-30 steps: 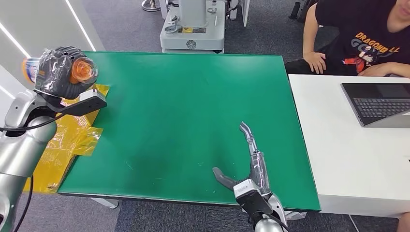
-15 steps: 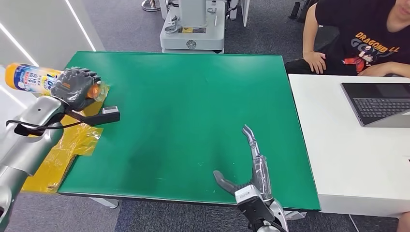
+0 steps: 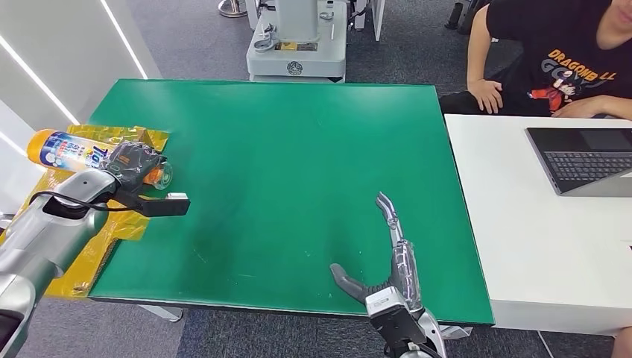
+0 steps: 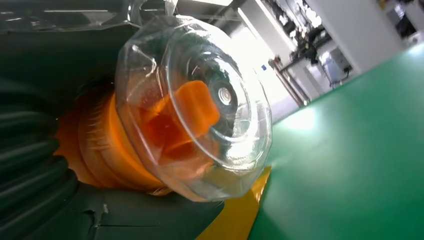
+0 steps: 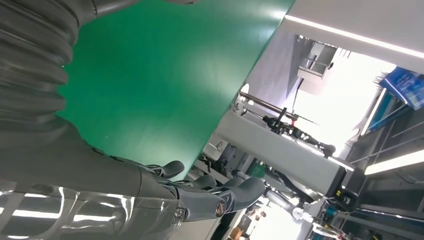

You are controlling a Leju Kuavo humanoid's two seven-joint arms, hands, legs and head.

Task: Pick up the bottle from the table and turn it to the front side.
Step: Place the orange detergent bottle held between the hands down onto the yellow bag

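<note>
My left hand (image 3: 133, 162) grips the bottle (image 3: 71, 151) near its neck, at the table's left edge. The bottle lies almost flat, its orange base pointing left past the table and its clear cap (image 3: 162, 174) toward the green mat. Its blue and white label faces up. The left wrist view looks straight at the clear cap (image 4: 200, 100) over an orange nozzle, with my dark fingers (image 4: 30, 165) wrapped behind it. My right hand (image 3: 387, 257) is open above the front edge of the table, fingers straight and thumb spread; its fingers (image 5: 220, 192) also show in the right wrist view.
The green table (image 3: 298, 156) is bare across its middle. A box wrapped in yellow tape (image 3: 104, 216) lies along its left edge. A white table (image 3: 514, 224) with a laptop (image 3: 581, 160) stands to the right, with a person (image 3: 551, 52) seated behind it. A grey machine base (image 3: 296, 45) stands beyond the far edge.
My left arm has lowered and rolled the bottle over from cap-toward-camera to nearly flat, base pointing left. The right hand has hardly moved.
</note>
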